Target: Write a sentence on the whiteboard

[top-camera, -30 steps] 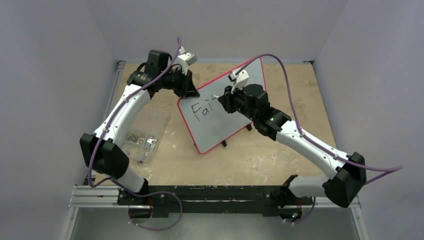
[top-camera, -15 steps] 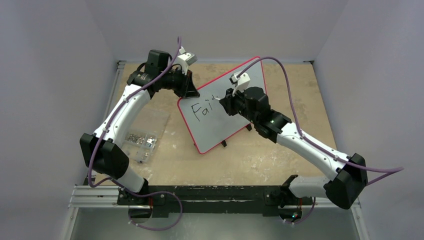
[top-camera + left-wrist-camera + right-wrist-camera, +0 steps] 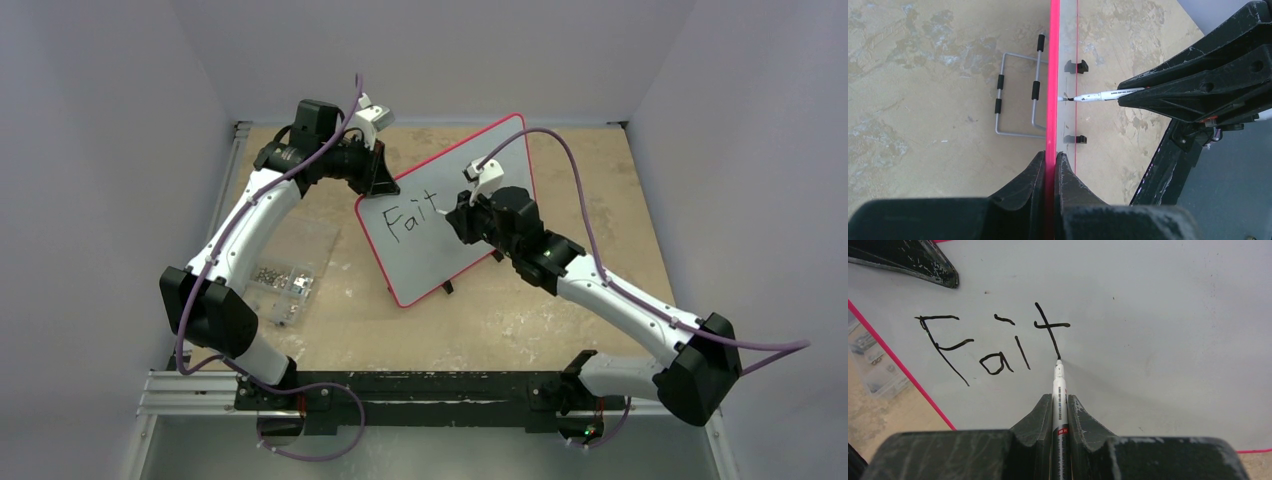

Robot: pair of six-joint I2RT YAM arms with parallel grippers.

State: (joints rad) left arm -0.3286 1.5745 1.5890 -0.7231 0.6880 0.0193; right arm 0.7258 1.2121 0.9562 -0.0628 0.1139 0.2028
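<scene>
The left gripper (image 3: 1050, 159) is closed on the red rim of the whiteboard (image 3: 1053, 75). The rim runs straight ahead from between the two fingers, with the board seen edge-on. To the left of these jaws, a wire stand (image 3: 1018, 95) lies on the table (image 3: 560, 180).

On the white face, ahead of and to the left of the right jaws, the black lettering (image 3: 993, 342) reads "Fait".

The right gripper (image 3: 1060, 401) is clamped narrowly on a white marker (image 3: 1060, 390). The marker projects straight forward from between the fingers. Its tip touches the board at the lower end of the "t" downstroke.
</scene>
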